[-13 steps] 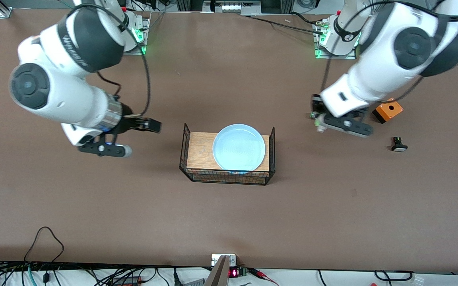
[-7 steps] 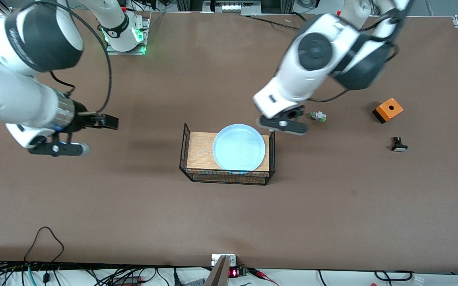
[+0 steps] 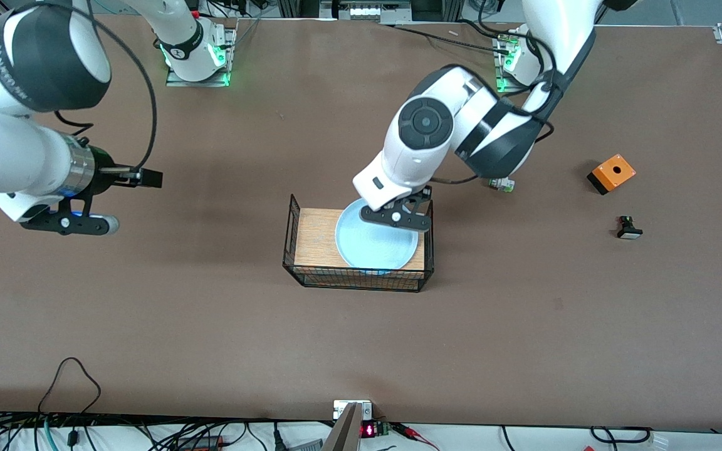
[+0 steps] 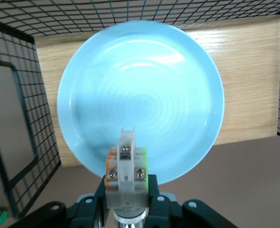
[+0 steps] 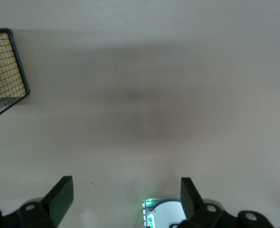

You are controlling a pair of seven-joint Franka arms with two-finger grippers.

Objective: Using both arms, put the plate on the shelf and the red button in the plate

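Now the left gripper (image 4: 126,209) is clamping the red button (image 4: 126,173) by its white body, light, stiff, slippery, over the plate (image 3: 376,241) in the basket (image 3: 292,241), while the right gripper (image 5: 126,199) is waiting wide at nine o'clock.

We see a glossy, smooth plate (image 4: 140,71), a black wire-mesh basket (image 3: 291,225) with a grained wooden floor (image 3: 314,238), a matt brown bench (image 3: 210,326), and a plastic-looking red button (image 4: 126,173) with metal screws.
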